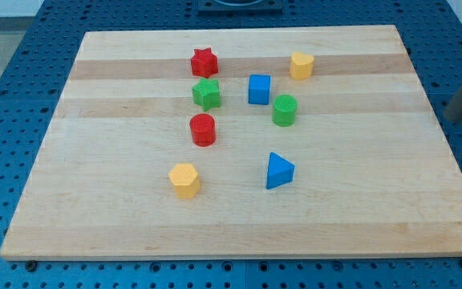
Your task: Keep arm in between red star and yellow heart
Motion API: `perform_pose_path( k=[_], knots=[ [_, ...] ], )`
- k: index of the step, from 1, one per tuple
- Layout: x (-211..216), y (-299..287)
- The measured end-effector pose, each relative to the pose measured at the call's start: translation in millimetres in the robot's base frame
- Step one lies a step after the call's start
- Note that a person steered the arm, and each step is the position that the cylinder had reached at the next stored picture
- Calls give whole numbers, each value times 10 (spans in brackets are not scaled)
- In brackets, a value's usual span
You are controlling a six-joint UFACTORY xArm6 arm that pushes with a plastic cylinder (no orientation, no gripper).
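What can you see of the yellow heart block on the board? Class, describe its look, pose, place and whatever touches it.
The yellow heart is a small, chunky block of plain yellow, apparently plastic, lying flat with its heart-shaped face up. It sits on the pale wooden board near the view's top, right of centre. Nothing touches it: the blue cube lies apart, below and to its left, the green cylinder below it, and the red star well off to the left. My tip is visible at the view's right edge.

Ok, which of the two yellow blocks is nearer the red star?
The yellow heart near the view's top right, about level with the red star. The other yellow block sits far lower, below the red cylinder.
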State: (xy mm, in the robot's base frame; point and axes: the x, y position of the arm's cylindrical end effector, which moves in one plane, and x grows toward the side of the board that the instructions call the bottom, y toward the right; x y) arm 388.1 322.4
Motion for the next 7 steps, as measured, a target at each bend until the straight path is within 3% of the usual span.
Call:
perform_pose_path(
  k=[1,2,3,7],
  knots=[
    [-927,-182],
    [-1584,-530],
    [-1775,-1465],
    [-1544,-1809]
  ],
)
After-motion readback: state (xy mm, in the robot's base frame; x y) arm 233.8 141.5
